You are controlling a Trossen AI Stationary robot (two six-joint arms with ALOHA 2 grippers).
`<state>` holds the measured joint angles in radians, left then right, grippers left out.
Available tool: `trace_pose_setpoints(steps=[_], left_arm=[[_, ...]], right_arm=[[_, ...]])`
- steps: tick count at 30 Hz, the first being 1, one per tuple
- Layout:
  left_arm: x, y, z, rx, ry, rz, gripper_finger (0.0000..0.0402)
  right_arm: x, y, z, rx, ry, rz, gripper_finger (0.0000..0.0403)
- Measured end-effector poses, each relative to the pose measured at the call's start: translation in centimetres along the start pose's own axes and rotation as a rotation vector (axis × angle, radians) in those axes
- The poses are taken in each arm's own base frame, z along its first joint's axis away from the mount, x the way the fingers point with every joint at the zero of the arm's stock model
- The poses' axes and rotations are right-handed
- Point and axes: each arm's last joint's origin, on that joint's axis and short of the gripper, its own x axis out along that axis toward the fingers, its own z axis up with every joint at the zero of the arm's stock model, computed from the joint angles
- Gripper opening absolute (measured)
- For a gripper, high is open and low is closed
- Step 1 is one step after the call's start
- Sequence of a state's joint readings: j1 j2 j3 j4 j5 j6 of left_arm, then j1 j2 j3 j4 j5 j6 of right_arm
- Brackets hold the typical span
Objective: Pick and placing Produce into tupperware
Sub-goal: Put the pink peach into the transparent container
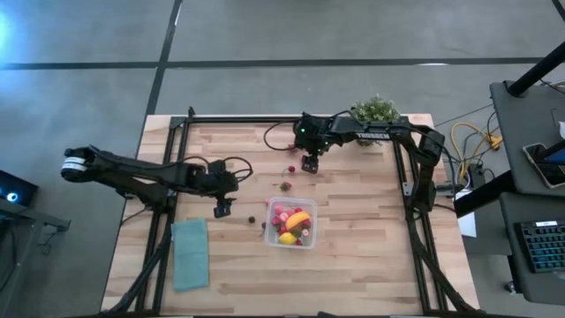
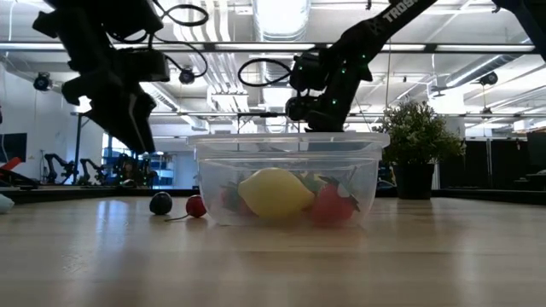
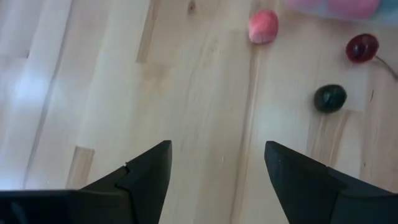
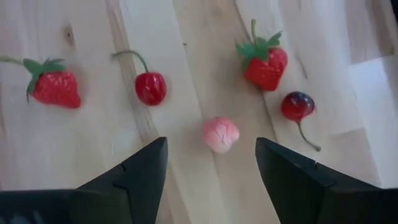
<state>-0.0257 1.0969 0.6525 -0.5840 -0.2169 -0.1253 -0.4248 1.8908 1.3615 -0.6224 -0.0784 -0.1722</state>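
Observation:
The clear tupperware (image 1: 307,240) (image 2: 367,175) stands on the table near its middle. It holds a yellow lemon (image 2: 275,193), a banana-like piece (image 1: 299,219) and red berries. My left gripper (image 1: 222,209) (image 3: 217,152) hovers open to the tupperware's left, near a pink fruit (image 3: 263,26), a red cherry (image 3: 362,47) and a dark berry (image 3: 329,98). My right gripper (image 1: 308,163) (image 4: 211,146) hangs open toward the far edge, over a pink fruit (image 4: 220,134), two strawberries (image 4: 55,87) (image 4: 266,62) and two cherries (image 4: 150,87) (image 4: 297,106). All of these loose fruits lie on the wood.
A flat teal cloth (image 1: 190,253) lies on the table near its left near corner. A green potted plant (image 1: 375,110) stands at the far edge, behind my right arm. Bare wood stretches right of the tupperware. A black frame (image 1: 402,177) runs along the table's sides.

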Motion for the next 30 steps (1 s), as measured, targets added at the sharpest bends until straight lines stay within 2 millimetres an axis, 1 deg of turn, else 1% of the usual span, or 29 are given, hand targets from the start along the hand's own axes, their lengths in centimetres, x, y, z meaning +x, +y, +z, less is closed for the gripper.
trace_pose_setpoints(steps=[4,7,11,15,22,24,27,30], left_arm=[[0.0,0.1,-0.5,-0.024,0.0,-0.001,0.0241],[-0.2,0.1,-0.5,-0.027,-0.01,-0.002,0.0241],[-0.4,0.2,-0.5,-0.027,-0.019,-0.002,0.0241],[-0.5,0.2,-0.6,-0.029,-0.023,-0.002,0.0241],[-0.5,0.2,-0.5,-0.03,-0.025,0.008,0.0241],[-0.5,0.3,-0.5,-0.029,-0.025,0.023,0.0241],[-0.5,0.3,-0.5,-0.03,-0.026,0.024,0.0241],[-0.5,0.3,-0.5,-0.031,-0.026,0.024,0.0241]], right_arm=[[0.2,0.0,0.1,0.012,-0.036,-0.005,0.0237],[0.9,0.0,-0.2,0.015,-0.041,-0.006,0.0237],[2.1,0.0,-0.6,0.056,-0.007,0.0,0.0236],[2.6,-0.1,-0.6,0.063,-0.001,-0.001,0.0237],[3.5,-0.2,-1.0,0.008,0.032,-0.032,0.0234],[4.0,-0.2,-1.1,-0.008,0.048,-0.029,0.0234],[4.7,-0.2,-1.4,-0.001,0.069,-0.024,0.0233],[4.8,-0.2,-1.4,0.006,0.068,-0.023,0.0233]])
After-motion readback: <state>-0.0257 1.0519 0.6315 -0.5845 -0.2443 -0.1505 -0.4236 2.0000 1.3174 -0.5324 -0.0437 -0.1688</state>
